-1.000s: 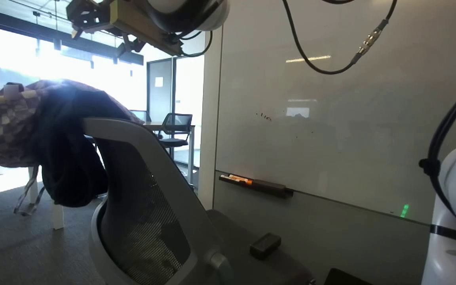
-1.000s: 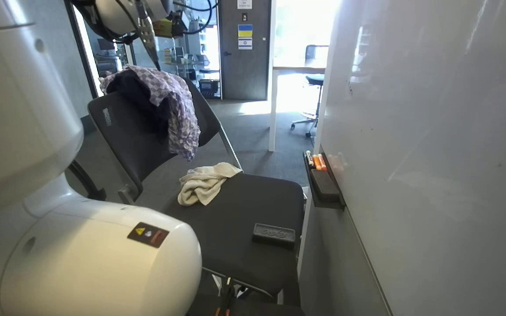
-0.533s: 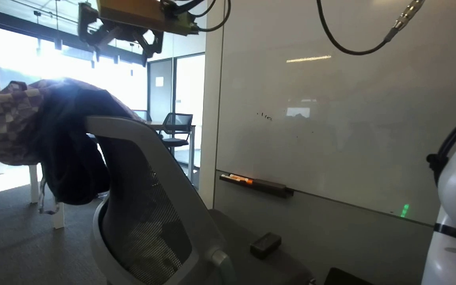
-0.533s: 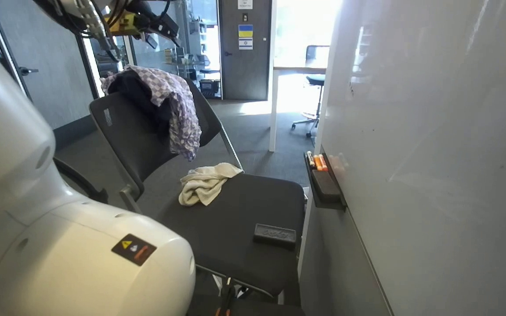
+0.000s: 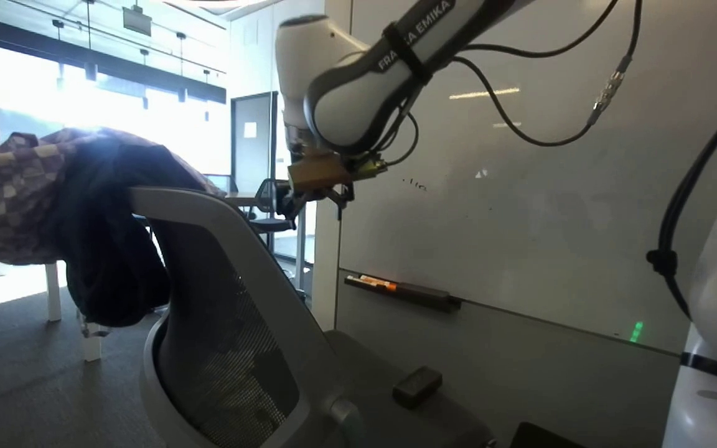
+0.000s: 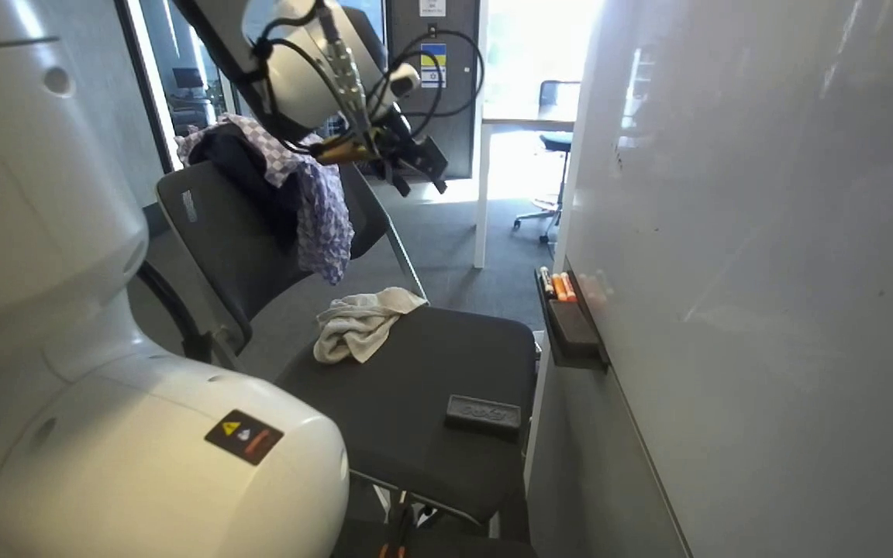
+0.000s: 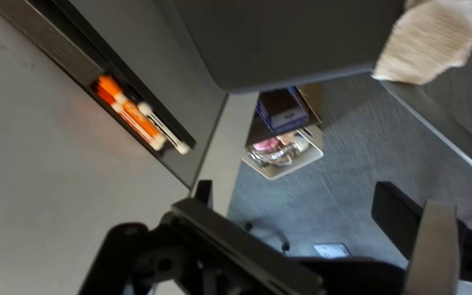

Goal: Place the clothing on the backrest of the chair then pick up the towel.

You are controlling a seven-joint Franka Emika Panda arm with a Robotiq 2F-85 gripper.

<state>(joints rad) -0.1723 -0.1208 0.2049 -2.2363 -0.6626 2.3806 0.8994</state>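
The clothing, a checkered piece bunched with a dark navy one, hangs over the top of the chair's backrest; it shows in both exterior views (image 5: 13, 193) (image 6: 326, 221). The chair (image 6: 210, 221) also shows in an exterior view (image 5: 221, 330). The cream towel (image 6: 361, 324) lies crumpled on the seat near the backrest; part of it shows at the wrist view's upper right (image 7: 432, 41). In an exterior view the backrest hides it. My gripper (image 5: 316, 218) (image 6: 422, 187) is open and empty in the air, between the backrest and the whiteboard, above seat height. Its fingers are wide apart in the wrist view (image 7: 297, 209).
A whiteboard (image 6: 756, 232) stands along the seat's side, with a protruding tray (image 6: 577, 356) of markers and an eraser. A dark eraser (image 6: 484, 415) lies on the seat. A box (image 7: 285, 110) stands beyond the seat edge. A table (image 6: 528, 122) stands behind.
My gripper has moved from above the backrest and clothing toward the whiteboard side and lower. It is open and empty throughout. The clothing and the towel stay in place.
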